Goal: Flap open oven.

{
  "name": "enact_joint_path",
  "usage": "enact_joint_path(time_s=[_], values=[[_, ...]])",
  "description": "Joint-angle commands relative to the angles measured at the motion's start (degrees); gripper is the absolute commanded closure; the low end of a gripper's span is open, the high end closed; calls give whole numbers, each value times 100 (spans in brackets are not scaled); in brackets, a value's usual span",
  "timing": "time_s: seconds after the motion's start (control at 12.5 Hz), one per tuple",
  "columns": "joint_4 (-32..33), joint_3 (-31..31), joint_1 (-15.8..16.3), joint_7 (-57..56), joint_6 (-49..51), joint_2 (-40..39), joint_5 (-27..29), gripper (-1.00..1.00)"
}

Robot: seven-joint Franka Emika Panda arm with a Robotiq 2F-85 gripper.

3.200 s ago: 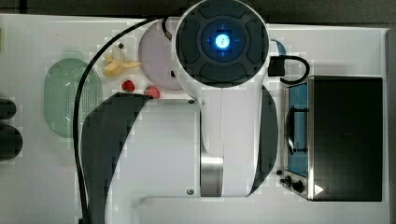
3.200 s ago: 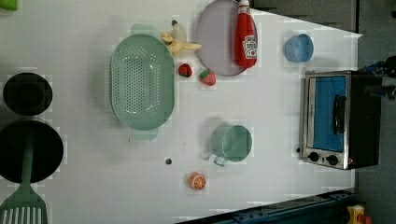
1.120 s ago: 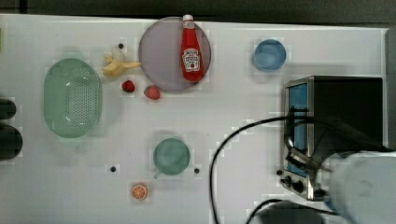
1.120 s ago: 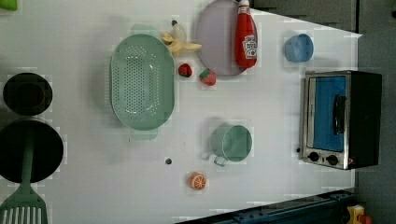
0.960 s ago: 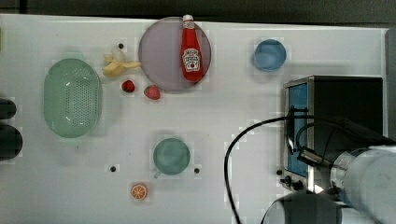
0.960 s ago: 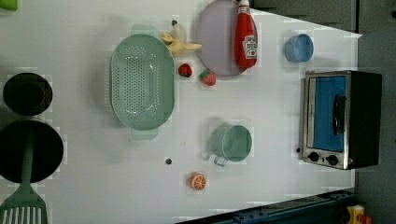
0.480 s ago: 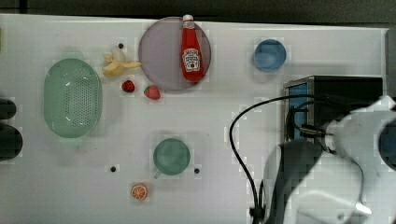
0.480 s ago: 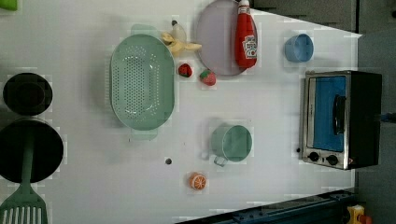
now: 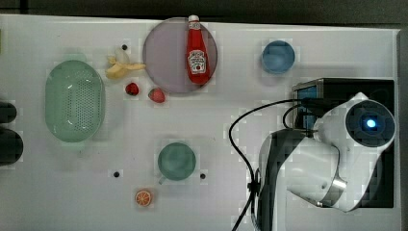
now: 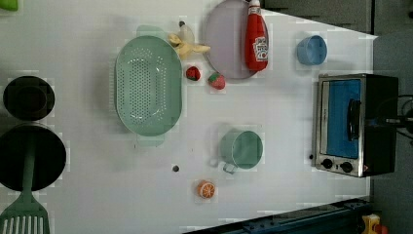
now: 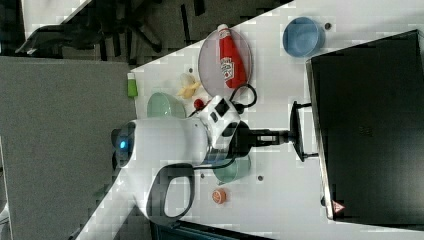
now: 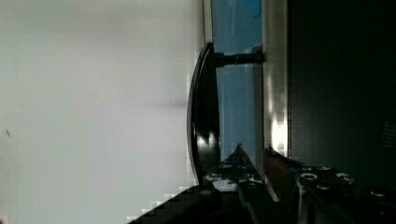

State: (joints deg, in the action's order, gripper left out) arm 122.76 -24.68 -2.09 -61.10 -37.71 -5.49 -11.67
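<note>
A: Worktop (image 9: 250, 67) white, wide; the oven (image 10: 353, 124) sits at the left view's right edge, door facing across the worktop; black box, silver front frame, blue-tinted glass.

B: Door position?

A: Flat against the frame in the left view and the wrist view; no gap showing; so the flap itself is not yet done, by my reading.

B: And the arm (image 11: 165, 145)?

A: White, large; in the right view it reaches level toward the oven front; in the top view it hangs over the oven and hides much of it.

B: Tool?

A: The tool (image 11: 286, 135) is at the handle (image 12: 203, 112), the dark bar standing off the glass on short posts; in the wrist view the fingers are still above the gap between bar and glass; jaws look drawn narrow beside the bar, though a firm clamp I cannot confirm.

B: What's left, then?

A: Approach is still under way; the pull outward and down remains, the whole swing of the door.

B: Small parts?

A: Two black knobs (image 10: 336, 165) at the frame's lower end in the left view; untouched.
</note>
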Motion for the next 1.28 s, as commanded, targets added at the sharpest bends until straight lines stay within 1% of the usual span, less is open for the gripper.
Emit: enact_joint_path(time_s=[0.08,0.24,0.56,0.72,0.88,1.12,1.28], values=[[256,-59,-25,-250,-708,-178,17,65],[379,-69,-25,-248,-1068,-305,12,65],[462,-58,-17,-90,-1111,-446,8,65],[496,-27,68,65,-1100,-432,-127,65],[556,35,219,398,-1095,-425,-439,65],[729,157,522,1405,-1079,-426,-1178,65],[884,288,683,1885,-1081,-433,-1450,65]])
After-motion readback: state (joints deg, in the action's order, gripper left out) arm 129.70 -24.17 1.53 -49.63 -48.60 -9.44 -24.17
